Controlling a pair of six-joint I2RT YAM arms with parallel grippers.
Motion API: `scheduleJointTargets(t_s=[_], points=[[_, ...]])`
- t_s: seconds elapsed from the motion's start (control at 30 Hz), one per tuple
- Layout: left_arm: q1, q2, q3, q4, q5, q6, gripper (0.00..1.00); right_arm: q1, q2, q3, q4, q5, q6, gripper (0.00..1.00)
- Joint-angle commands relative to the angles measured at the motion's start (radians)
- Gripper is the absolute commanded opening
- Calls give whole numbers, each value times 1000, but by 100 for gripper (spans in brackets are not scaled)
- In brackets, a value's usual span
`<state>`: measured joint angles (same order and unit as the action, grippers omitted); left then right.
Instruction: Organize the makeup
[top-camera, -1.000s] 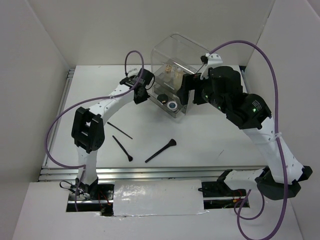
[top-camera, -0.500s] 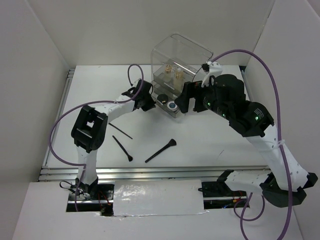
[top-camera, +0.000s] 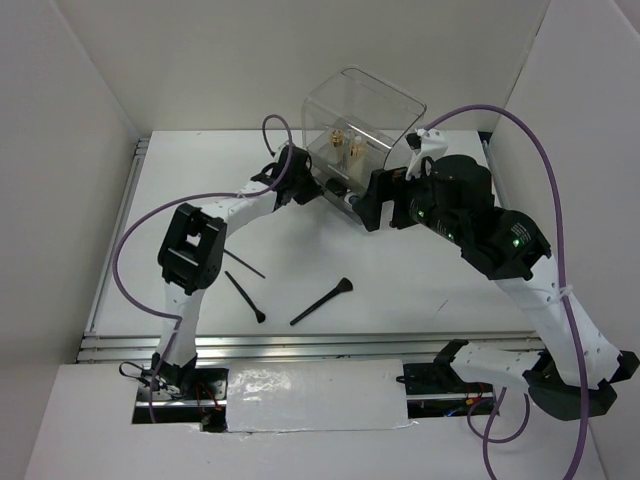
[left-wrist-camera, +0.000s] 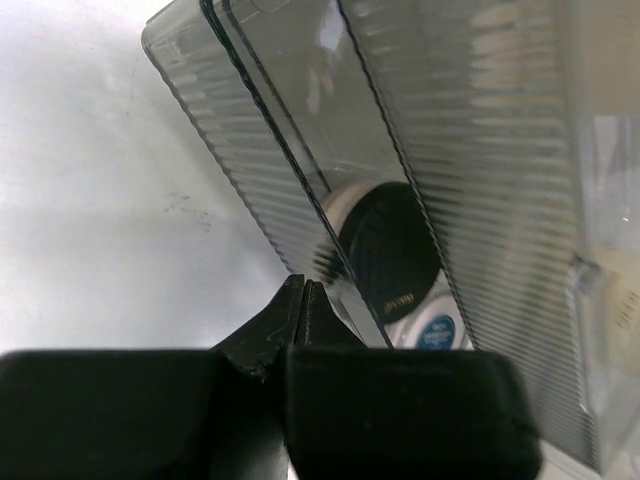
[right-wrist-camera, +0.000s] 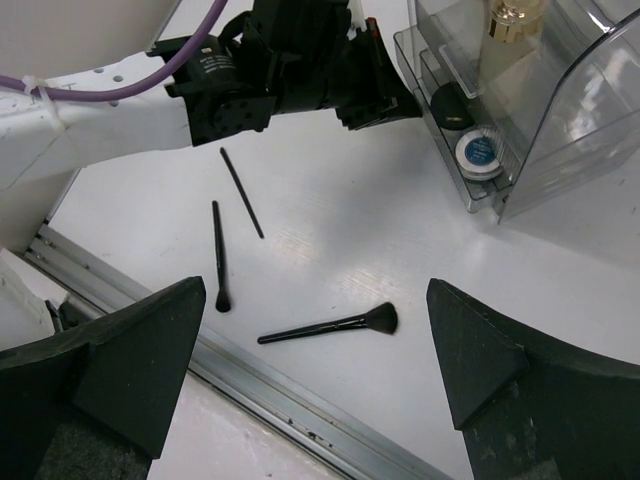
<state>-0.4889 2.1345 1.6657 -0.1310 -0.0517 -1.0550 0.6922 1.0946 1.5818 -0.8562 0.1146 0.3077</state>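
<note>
My left gripper (left-wrist-camera: 303, 286) is shut and empty, its tips against the ribbed front of the lowest drawer (left-wrist-camera: 300, 160) of the clear acrylic box (top-camera: 362, 110). In that drawer lie a dark jar (left-wrist-camera: 390, 250) and a blue-labelled jar (left-wrist-camera: 436, 330); the right wrist view shows the dark jar (right-wrist-camera: 452, 104) and the blue-labelled one (right-wrist-camera: 480, 152) too. A gold-collared tube (right-wrist-camera: 510, 18) stands in the box's top. Three black brushes lie on the table: a fan brush (right-wrist-camera: 330, 324), a small-headed one (right-wrist-camera: 217, 255) and a thin one (right-wrist-camera: 242, 192). My right gripper (right-wrist-camera: 315, 292) hovers open above them.
The white table ends in a metal rail (right-wrist-camera: 250, 385) at the near edge. White walls (top-camera: 70, 150) close in the left, the right and the back. Purple cables (top-camera: 130, 250) loop off both arms. The right arm's elbow (top-camera: 500, 235) sits right of the box.
The left gripper has moved right toward the box, and the drawer with the jars has slid in with it. The right gripper shifted slightly and stayed open.
</note>
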Motion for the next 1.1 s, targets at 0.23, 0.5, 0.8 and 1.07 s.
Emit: scheduleJointTargets(t_s=[0.23, 0.5, 0.8, 1.07], points=[[16, 64, 78, 89, 42, -20, 5, -10, 21, 9, 62, 30, -53, 100], [16, 130, 129, 186, 116, -22, 10, -16, 16, 6, 63, 49, -65, 100], [21, 151, 128, 201, 116, -43, 17, -26, -2, -8, 59, 63, -62, 100], [32, 75, -45, 307, 115, -148, 61, -34, 14, -17, 72, 39, -53, 100]])
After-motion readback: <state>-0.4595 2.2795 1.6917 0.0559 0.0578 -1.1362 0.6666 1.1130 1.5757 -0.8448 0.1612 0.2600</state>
